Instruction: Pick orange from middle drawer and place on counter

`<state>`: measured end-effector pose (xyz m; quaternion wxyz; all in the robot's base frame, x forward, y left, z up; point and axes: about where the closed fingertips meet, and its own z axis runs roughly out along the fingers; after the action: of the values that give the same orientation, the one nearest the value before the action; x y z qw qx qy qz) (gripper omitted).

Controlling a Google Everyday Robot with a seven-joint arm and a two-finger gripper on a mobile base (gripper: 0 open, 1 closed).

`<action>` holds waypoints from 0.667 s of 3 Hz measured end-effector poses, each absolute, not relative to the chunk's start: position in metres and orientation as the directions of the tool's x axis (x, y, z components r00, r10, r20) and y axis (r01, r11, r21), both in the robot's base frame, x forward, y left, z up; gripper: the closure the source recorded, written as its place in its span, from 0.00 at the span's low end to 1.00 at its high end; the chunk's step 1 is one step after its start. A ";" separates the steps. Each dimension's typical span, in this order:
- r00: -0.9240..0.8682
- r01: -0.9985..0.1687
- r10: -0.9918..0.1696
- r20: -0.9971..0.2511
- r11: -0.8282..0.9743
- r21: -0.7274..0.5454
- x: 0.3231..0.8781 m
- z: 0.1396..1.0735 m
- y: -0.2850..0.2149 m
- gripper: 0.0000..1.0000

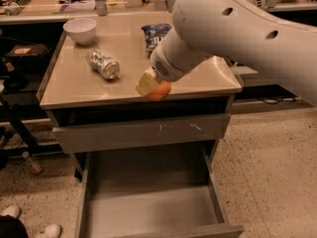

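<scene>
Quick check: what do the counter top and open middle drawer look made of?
The counter: smooth tan top, likely laminate, with a soft sheen; thin metal-looking edge. The middle drawer: probably grey sheet metal, matte flat floor, thin low walls. The gripper holds the orange at the counter's front edge.

A: Warm light is falling from above, laying a soft sheen on the counter (pixel 74 83).
B: It is catching the gripper (pixel 152 87) clasping the orange (pixel 161 91) over the counter's front edge. Shadow is pooling below, and the middle drawer (pixel 148 207) is lying dimmer.
</scene>
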<state>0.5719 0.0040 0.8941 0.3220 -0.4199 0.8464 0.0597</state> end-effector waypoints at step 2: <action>-0.429 -0.742 -0.663 -0.614 0.646 -0.180 0.584 0.903 0.002 1.00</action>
<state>0.5844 0.0021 0.9031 0.3349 -0.4166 0.8431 0.0586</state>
